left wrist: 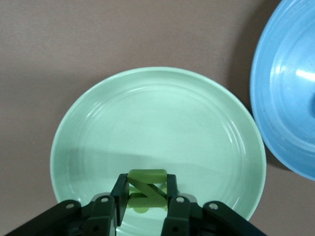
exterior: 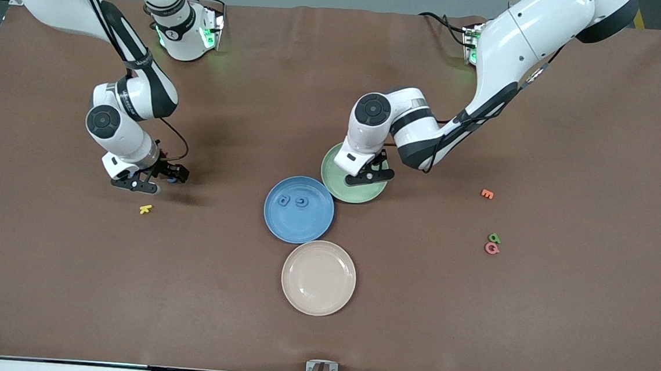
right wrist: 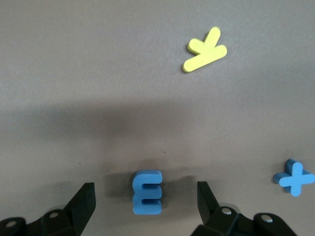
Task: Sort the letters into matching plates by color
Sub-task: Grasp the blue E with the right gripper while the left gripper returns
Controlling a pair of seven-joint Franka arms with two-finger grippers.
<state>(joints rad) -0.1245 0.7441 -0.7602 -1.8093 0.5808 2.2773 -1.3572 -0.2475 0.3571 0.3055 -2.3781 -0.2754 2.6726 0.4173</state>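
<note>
The small flat foam letters are lying in a few places on the brown table. Two blue letters are sitting in the round blue plate, which is in the middle of the table. The pale green round plate is touching the blue plate and is sitting farther from the front camera than it. The left gripper is hanging over the pale green plate, and its fingers are squeezing a green foam letter Z between them. The right gripper is hanging low over the table toward the right arm's end, with its fingers spread wide. A blue foam letter E is lying flat on the table between those fingers, and nothing is touching it. A blue foam plus sign is lying near the E. A yellow foam letter is lying on the table near the right gripper, nearer to the front camera. A plain cream round plate is sitting nearer to the front camera than the blue plate, just beside it. Toward the left arm's end of the table, a green foam letter is lying right against a pink foam letter. An orange foam letter is lying near them, farther from the front camera.
</note>
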